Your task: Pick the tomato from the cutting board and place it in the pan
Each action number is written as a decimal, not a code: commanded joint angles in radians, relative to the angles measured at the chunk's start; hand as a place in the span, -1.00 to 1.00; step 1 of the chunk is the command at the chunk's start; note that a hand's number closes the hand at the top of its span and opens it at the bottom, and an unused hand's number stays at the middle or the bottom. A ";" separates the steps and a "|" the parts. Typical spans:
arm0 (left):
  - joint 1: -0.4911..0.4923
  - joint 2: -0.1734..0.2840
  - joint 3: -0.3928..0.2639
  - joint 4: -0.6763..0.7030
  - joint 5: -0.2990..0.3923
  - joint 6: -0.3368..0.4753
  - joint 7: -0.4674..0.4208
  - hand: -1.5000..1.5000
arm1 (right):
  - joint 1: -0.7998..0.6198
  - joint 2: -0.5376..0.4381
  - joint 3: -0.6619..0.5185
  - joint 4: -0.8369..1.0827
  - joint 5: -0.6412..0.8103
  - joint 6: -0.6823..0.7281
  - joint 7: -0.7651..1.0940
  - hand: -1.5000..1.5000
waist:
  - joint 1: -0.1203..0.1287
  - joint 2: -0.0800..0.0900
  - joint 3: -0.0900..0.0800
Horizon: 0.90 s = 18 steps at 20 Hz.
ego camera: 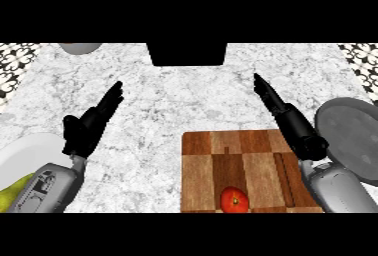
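Tomato (235, 200): red, round, at near edge of board (214, 165), close to lower border of view, upright with small stem mark facing up. Uncovered, touched by nothing.

Board: wooden, patchwork of light and dark blocks, flat on tabletop (184, 95), right of centre. Right edge partly covered by right forearm.

Right hand (284, 112): black, fingers straight and extended away from body, thumb not spread, holding nothing. Positioned above far right corner of board and marble beyond it. Tomato located nearer to camera than hand, to its left, well apart; no contact. Grey forearm enters from lower right, passing just beside tomato's right, separated from it by a strip of board.

Pan (354, 135): grey, round, at right edge of view, partly cut off, partly hidden behind right forearm. Just right of board. Nothing visible inside.

Left hand (92, 122): black, fingers straight, pointing up and slightly right, holding nothing. Located over bare marble left of board, well apart from tomato. Grey forearm enters from lower left.

Plate (22, 155): white, at left edge, partly under left forearm. Yellow-green item (11, 195) on it at lower left corner; identity cannot be told.

Bowl (80, 47): grey, at far left of tabletop, cut off at top.

Dark opening (186, 54): black rectangular area at far centre of tabletop.

Patterned tiles (15, 65): black-and-white, at both far corners.
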<state>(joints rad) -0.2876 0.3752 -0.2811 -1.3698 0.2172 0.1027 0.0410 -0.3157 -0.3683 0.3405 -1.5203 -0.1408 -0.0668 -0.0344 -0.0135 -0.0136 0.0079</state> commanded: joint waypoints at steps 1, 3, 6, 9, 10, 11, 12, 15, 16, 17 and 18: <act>-0.019 -0.014 0.046 0.001 -0.041 0.034 0.012 0.00 | 0.137 -0.021 -0.031 -0.088 -0.016 0.039 -0.038 1.00 | 0.006 0.012 -0.008; 0.021 0.009 0.086 -0.072 -0.037 0.104 0.012 0.00 | 0.197 0.034 0.020 -0.030 -0.022 0.032 -0.099 1.00 | 0.014 0.010 -0.007; 0.005 0.016 0.185 -0.045 -0.025 0.180 -0.027 0.00 | 0.365 0.035 0.067 -0.034 -0.064 0.089 -0.185 1.00 | 0.004 0.010 -0.006; 0.097 0.017 0.184 -0.054 0.011 0.147 -0.027 0.00 | 0.468 0.014 0.015 -0.077 0.192 -0.241 -0.271 -1.00 | -0.032 -0.007 -0.008; 0.090 0.013 0.196 -0.038 0.008 0.159 -0.041 0.00 | 0.533 0.025 0.024 -0.100 0.219 -0.284 -0.331 -1.00 | -0.052 -0.006 -0.008; 0.078 0.012 0.196 -0.062 0.002 0.180 -0.008 0.00 | 0.575 0.004 -0.007 -0.121 0.232 -0.323 -0.344 -1.00 | -0.054 -0.007 -0.008; 0.097 0.015 0.204 -0.041 0.018 0.150 -0.039 0.00 | 0.615 -0.024 -0.017 -0.181 0.259 -0.353 -0.351 -1.00 | -0.056 -0.004 -0.010; 0.080 -0.007 0.188 -0.067 0.000 0.177 -0.014 0.00 | 0.793 -0.102 -0.035 -0.343 0.304 -0.394 -0.387 -1.00 | -0.046 0.001 -0.010; 0.074 0.006 0.185 -0.099 -0.001 0.175 0.016 0.00 | 0.859 -0.154 -0.042 -0.394 0.318 -0.382 -0.384 -1.00 | -0.042 0.000 -0.010; 0.086 0.024 0.201 -0.094 0.013 0.149 0.011 0.00 | 0.905 -0.186 -0.056 -0.493 0.320 -0.384 -0.332 -1.00 | -0.036 0.002 -0.011; 0.116 0.003 0.207 -0.054 0.021 0.136 -0.051 0.00 | 0.954 -0.243 -0.058 -0.544 0.334 -0.351 -0.315 -1.00 | -0.039 0.004 -0.012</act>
<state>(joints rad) -0.1983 0.3851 -0.0879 -1.4364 0.2277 0.2541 0.0218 0.4561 -0.4946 0.3069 -1.8725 0.1389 -0.4035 -0.3675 -0.0548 -0.0134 -0.0020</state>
